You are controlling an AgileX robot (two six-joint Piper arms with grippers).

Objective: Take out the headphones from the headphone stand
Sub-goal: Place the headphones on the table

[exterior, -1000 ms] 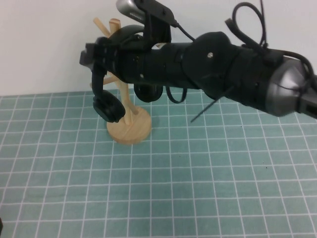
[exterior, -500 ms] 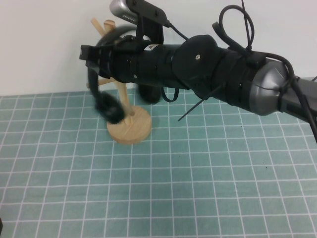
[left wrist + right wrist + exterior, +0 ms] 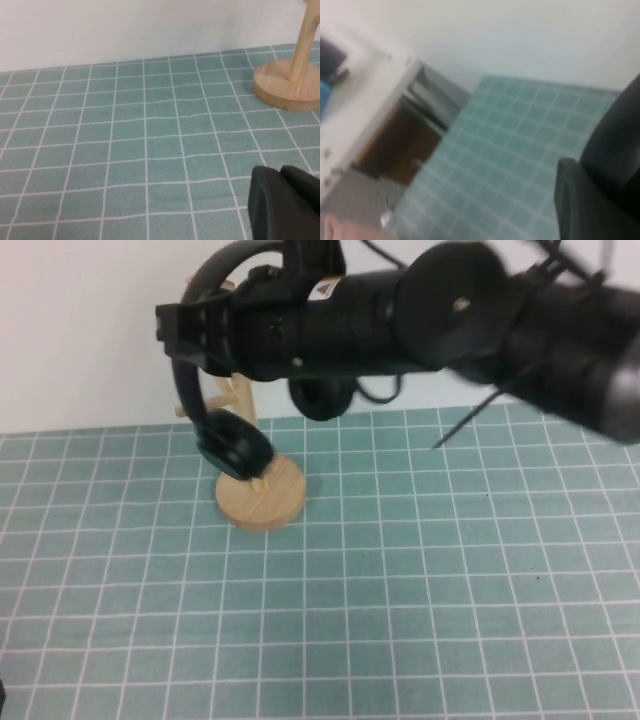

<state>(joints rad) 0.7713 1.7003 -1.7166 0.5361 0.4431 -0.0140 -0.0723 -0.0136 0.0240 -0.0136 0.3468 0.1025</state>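
My right gripper (image 3: 178, 338) reaches in from the right, high over the table, and is shut on the thin headband of the black headphones (image 3: 236, 446). One ear cup hangs in front of the stand's pole just above its base. The other cup (image 3: 320, 400) hangs under my forearm. The wooden headphone stand (image 3: 262, 498) stands at the back left, its upper pegs mostly hidden by the arm. I cannot tell whether the headband is free of the pegs. My left gripper (image 3: 285, 205) is low over the mat, fingers together, with the stand's base (image 3: 285, 90) ahead of it.
A green grid mat (image 3: 400, 590) covers the table, with a white wall behind it. In the right wrist view the mat's edge and furniture beyond the table (image 3: 395, 140) show.
My right arm has risen and carried the headband upward. The near ear cup has swung and now hangs a little higher and further right. The stand has not moved.
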